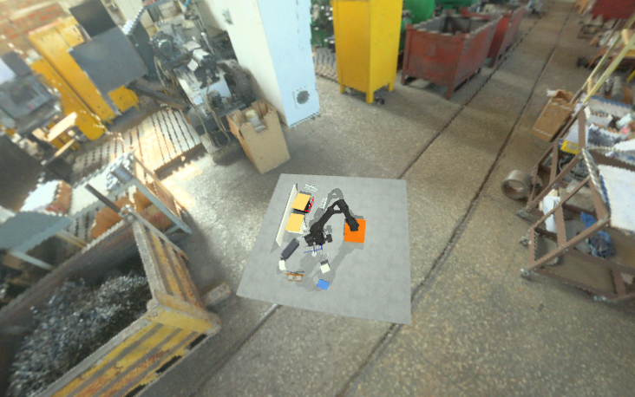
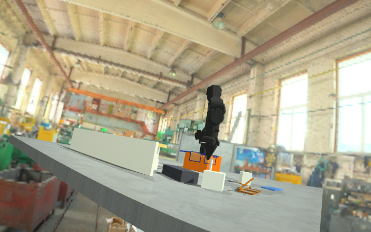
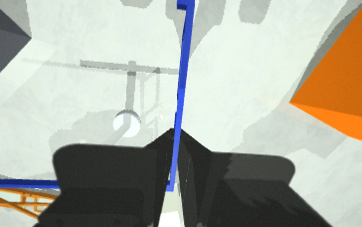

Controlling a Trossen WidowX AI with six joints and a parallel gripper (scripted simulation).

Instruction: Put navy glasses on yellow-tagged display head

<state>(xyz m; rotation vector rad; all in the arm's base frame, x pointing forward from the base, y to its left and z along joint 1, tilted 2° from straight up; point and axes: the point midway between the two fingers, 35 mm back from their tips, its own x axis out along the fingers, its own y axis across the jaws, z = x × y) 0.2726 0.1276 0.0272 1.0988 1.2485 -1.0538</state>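
Observation:
My gripper (image 1: 316, 244) (image 2: 209, 157) (image 3: 175, 132) is shut on the navy glasses (image 1: 310, 251) (image 2: 189, 151) (image 3: 181, 75), a thin blue frame, and holds them level in the air. Below it stands a thin white post with a round top, apart from a white block. In the wrist view its round white top (image 3: 126, 123) lies just left of the held frame. A second white block (image 1: 324, 267) (image 2: 245, 177) stands further off, with a blue tag (image 1: 322, 283) (image 2: 271, 188) beside it. I see no yellow tag.
Orange glasses (image 1: 292, 276) (image 2: 247, 188) (image 3: 20, 205) lie near the white blocks. A dark case (image 1: 290, 248) (image 2: 180, 173), an orange box (image 1: 354, 231) (image 2: 200, 164) (image 3: 338, 90), a long white wall (image 1: 285, 215) (image 2: 114, 150) and yellow pads (image 1: 301, 202) stand around.

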